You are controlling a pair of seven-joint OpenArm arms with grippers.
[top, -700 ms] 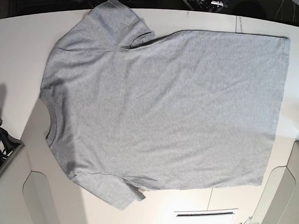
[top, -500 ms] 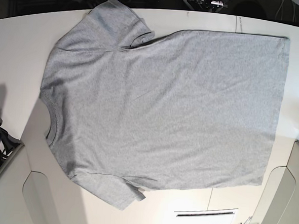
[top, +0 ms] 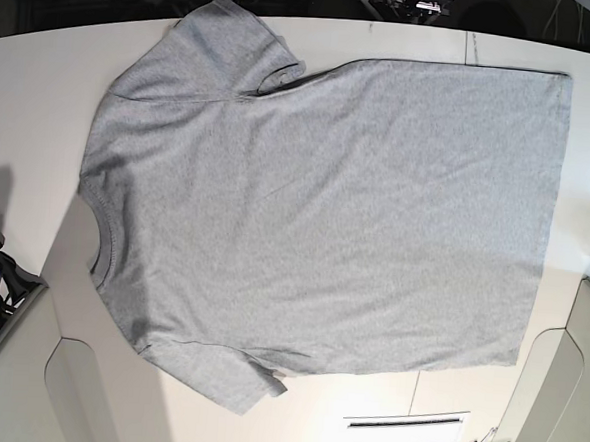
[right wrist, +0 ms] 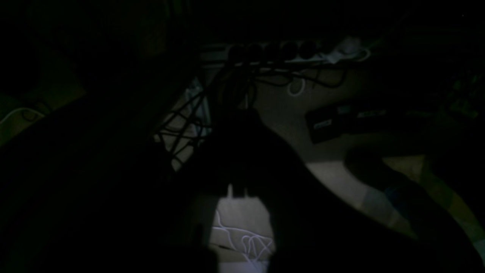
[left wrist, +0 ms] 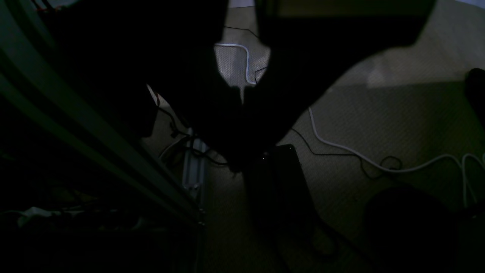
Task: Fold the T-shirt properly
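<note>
A grey T-shirt (top: 316, 212) lay flat, plain side up, unmoved on the white desk (top: 32, 95). Both hands were closed, empty and just beyond the desk's edge; folding had not begun.

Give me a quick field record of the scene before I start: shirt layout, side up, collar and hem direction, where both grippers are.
shirt: T-shirt spread flat on the white table, unfolded
side up: plain grey, no lettering visible
collar: toward the base view's left edge
hem: toward the base view's right
sleeves: one at the top, one at the bottom of the base view
wrinkles: light creases only
left gripper: shut, dark silhouette over floor and cables, off the table
right gripper: shut, also over the floor, holding nothing
folding progress: none yet
</note>
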